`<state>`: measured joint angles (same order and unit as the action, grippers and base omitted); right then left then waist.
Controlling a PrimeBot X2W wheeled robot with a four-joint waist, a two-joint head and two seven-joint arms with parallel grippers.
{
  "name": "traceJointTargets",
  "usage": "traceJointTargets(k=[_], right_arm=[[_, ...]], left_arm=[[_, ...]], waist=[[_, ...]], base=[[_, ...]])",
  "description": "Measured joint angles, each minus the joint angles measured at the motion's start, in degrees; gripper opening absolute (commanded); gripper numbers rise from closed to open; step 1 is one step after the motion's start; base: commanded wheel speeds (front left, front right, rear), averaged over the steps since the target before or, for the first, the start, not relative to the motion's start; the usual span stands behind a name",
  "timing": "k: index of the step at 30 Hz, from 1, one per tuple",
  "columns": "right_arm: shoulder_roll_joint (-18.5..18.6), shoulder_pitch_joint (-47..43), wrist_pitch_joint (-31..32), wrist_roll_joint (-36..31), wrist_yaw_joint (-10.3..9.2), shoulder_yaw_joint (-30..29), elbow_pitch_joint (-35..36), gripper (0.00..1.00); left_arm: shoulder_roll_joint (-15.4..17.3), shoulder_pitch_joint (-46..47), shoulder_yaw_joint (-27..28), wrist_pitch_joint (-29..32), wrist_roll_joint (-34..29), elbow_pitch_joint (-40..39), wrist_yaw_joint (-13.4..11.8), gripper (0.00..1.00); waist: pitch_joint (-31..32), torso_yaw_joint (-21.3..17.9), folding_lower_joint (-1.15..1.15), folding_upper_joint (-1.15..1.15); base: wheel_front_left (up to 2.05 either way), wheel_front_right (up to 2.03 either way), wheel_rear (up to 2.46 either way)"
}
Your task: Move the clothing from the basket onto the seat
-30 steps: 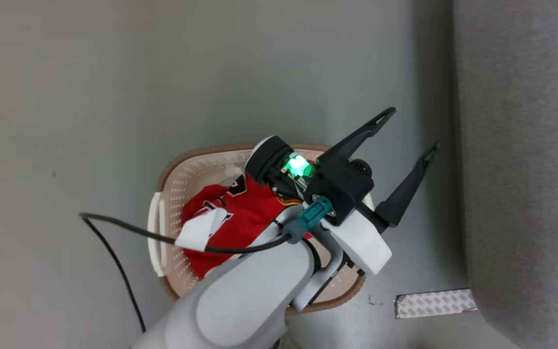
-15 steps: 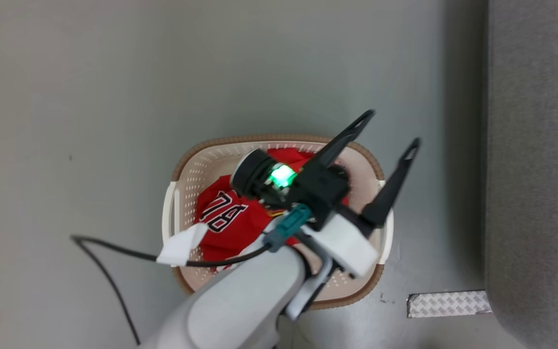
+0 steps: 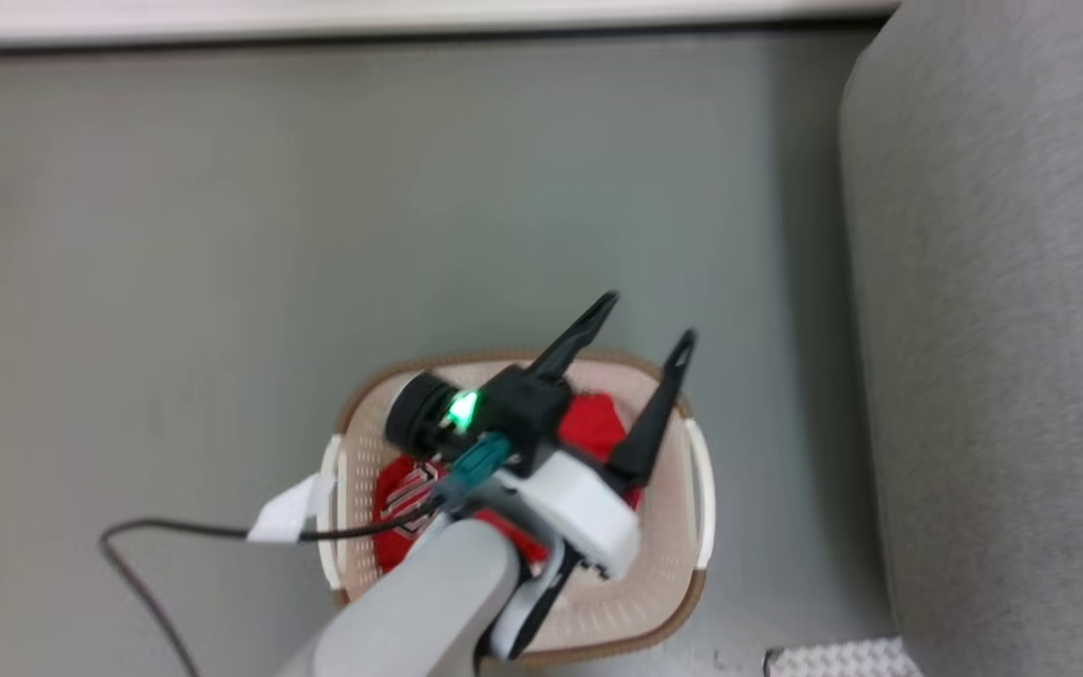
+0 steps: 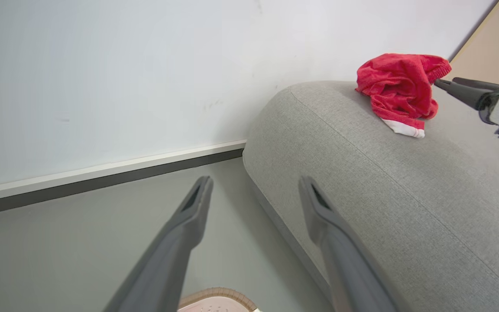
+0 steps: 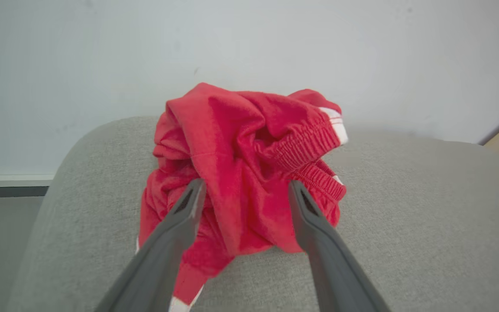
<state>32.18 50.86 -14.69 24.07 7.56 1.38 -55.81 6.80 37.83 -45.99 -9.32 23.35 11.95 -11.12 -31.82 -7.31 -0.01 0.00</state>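
– Clothing (image 5: 241, 143) of bright red soft fabric: where do we find it now?
– We find it in two places. One crumpled piece, with an elastic waistband and a white trim band, lies on the large seat of light grey woven fabric (image 5: 405, 199), near its rounded end and before the white wall (image 5: 102, 65). More red clothing (image 3: 593, 428) lies inside the oval cream-white plastic basket with perforated walls and a brown rim (image 3: 668, 583). We see dark-and-white marks on it, but they are too blurred to read.
– Where does the basket stand?
– On the grey floor (image 3: 316, 235), near the seat, with a strip of floor between them.
– How is the right hand (image 5: 246, 184)?
– Its two long dark fingers stand well apart. In the right wrist view the piece on the seat shows between and behind them. In the left wrist view one fingertip reaches the edge of the cloth; we cannot tell if it touches. We see no cloth clamped.
– And the left hand (image 3: 650, 320)?
– Also spread wide, holding nothing. It hangs above the basket and points toward the seat. A green light (image 3: 462, 409) glows at its wrist, and a thin black cable (image 3: 175, 533) with a white tag (image 3: 283, 512) runs from the arm out over the floor.
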Motion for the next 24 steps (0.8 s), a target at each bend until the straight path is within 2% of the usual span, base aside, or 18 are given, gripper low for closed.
traceJointTargets(k=[4,8,15,24], right_arm=[[1.3,-7.2,-0.3,1.1,0.00,1.2,6.3,1.00],[1.0,-15.3,-0.4,1.8,-0.01,-2.2,15.7,1.00],[-4.3,-30.9,-0.5,-0.9,-0.01,-7.6,28.5,1.00],[-14.8,-44.0,-0.5,-8.0,-0.01,-10.1,41.0,1.00]], left_arm=[[1.3,-2.9,1.1,-1.7,1.7,1.3,-0.1,1.00],[2.1,-6.1,2.4,-3.0,3.3,2.4,-0.5,1.00],[5.2,-12.7,6.7,-5.0,6.0,4.7,-1.9,1.00],[7.8,-22.8,13.3,-5.8,7.0,3.8,-3.0,1.00]], waist=[[4.6,-0.4,-0.01,0.00],[9.3,-0.5,-0.02,0.00],[17.2,0.1,-0.02,0.00],[25.8,1.6,-0.02,0.00]], base=[[0.00,0.00,0.00],[0.00,0.00,0.00],[0.00,0.00,0.00],[0.00,0.00,0.00]])
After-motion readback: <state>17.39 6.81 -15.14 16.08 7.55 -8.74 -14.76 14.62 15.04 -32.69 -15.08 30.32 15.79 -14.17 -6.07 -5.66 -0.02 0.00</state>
